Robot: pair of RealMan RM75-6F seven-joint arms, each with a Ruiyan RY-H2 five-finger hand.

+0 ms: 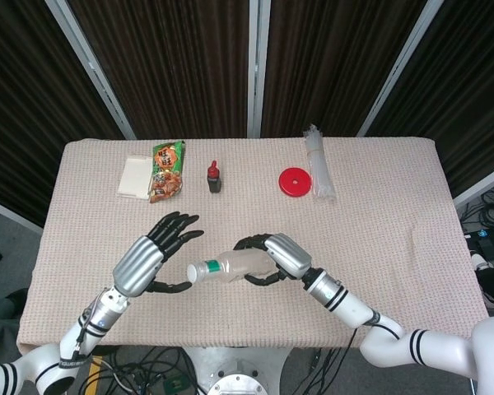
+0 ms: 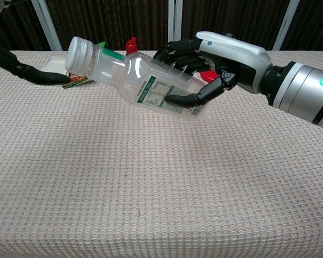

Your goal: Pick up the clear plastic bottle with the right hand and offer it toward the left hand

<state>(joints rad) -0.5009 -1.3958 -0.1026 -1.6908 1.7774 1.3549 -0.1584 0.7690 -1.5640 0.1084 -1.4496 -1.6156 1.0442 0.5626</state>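
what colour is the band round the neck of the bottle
Green, just below the white cap of the clear plastic bottle held by the right hand; the chest view shows it best.

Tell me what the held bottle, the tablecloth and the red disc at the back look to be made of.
Bottle: clear, glossy thin plastic; the printed label and the right hand show through it.
Tablecloth: woven fabric, matte beige, with a waffle-like texture.
Red disc: smooth and evenly coloured, probably plastic; too small to be sure.

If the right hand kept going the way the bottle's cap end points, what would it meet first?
Most likely the left hand: the clear plastic bottle held by the right hand has its cap aimed at the open palm, though depth is uncertain.
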